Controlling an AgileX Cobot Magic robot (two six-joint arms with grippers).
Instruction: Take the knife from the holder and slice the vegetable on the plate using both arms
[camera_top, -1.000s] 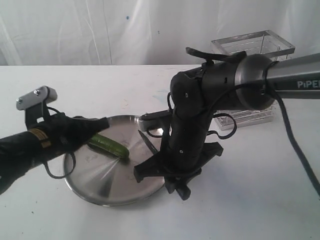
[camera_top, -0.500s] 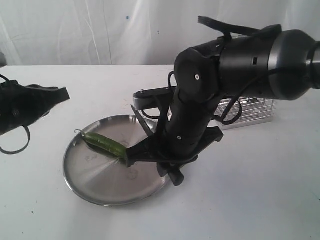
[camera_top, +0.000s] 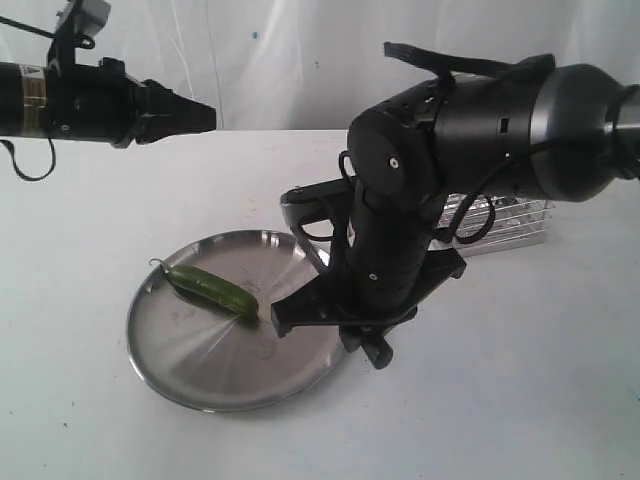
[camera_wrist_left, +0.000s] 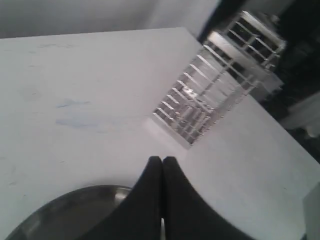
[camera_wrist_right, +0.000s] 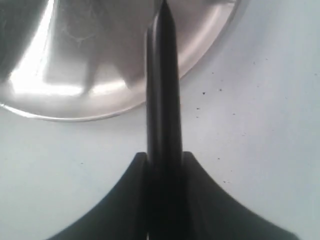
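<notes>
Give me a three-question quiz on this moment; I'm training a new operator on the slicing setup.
1. True or false: the left gripper is pressing down on the vegetable.
2. Multiple choice: what is the right gripper holding? A) the knife B) the vegetable C) nothing
3. Fill in the blank: the vegetable lies on the ___.

Key
1. False. The left gripper is shut and empty, raised well clear of the plate.
2. A. The knife is clamped between the jaws, its tip out over the plate's rim.
3. plate
</notes>
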